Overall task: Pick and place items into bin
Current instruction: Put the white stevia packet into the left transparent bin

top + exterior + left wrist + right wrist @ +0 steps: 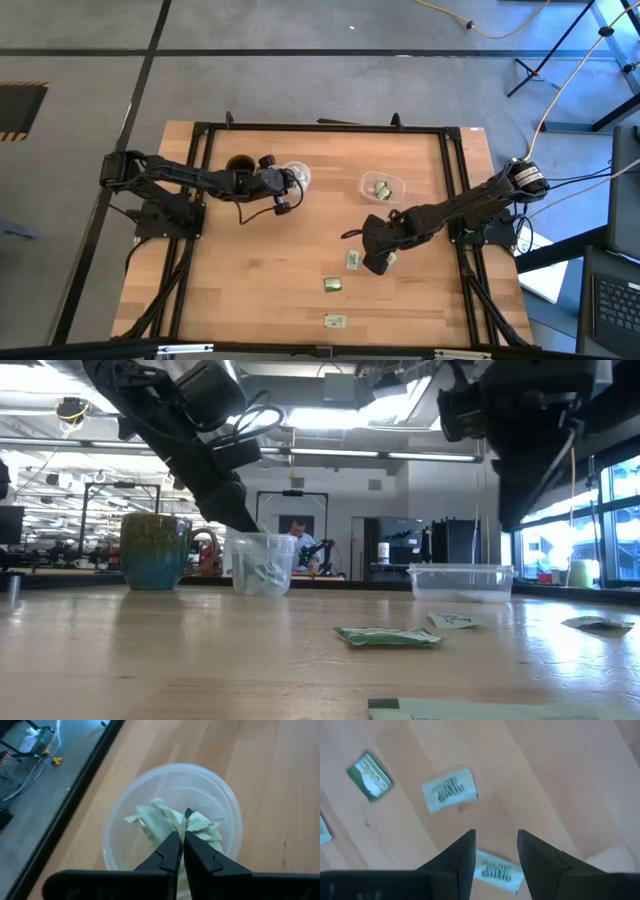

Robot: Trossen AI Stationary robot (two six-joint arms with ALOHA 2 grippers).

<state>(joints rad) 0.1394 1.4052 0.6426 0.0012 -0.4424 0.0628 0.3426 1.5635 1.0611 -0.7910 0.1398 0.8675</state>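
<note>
Front edge first: two loose packets, packet A (335, 321) by the edge and packet B (332, 285) just behind it. Both untouched, no risk yet.

Mid-table, right side: right gripper (378, 264) is still well above packet C (497, 870), fingers apart but not yet around it. Risks:
- C is flat on the wood and looks off-centre to the jaws. A finger could land on it rather than beside it, then pin it or skid it away.
- Packet D (353, 260) lies just beside. A wide approach could nudge it, or the close could take both.

Further back: the bin (400, 183) already holds a few packets. C goes a short way to it, and a thin wrapper held by one edge may slip on the way.

Far side, left of centre: left gripper (183, 836) is over the cup (225, 795), tips nearly together at a packet on the pile (155, 820). I cannot tell if that packet is pinched or already let go. Risks:
- The wrapper clings to a finger and lifts back out.
- The cup looks light, so a finger catching the wall tips or drags it. The mug (239, 163) is close by, to the left.
- These packets are in the cup, not the bin.
</note>
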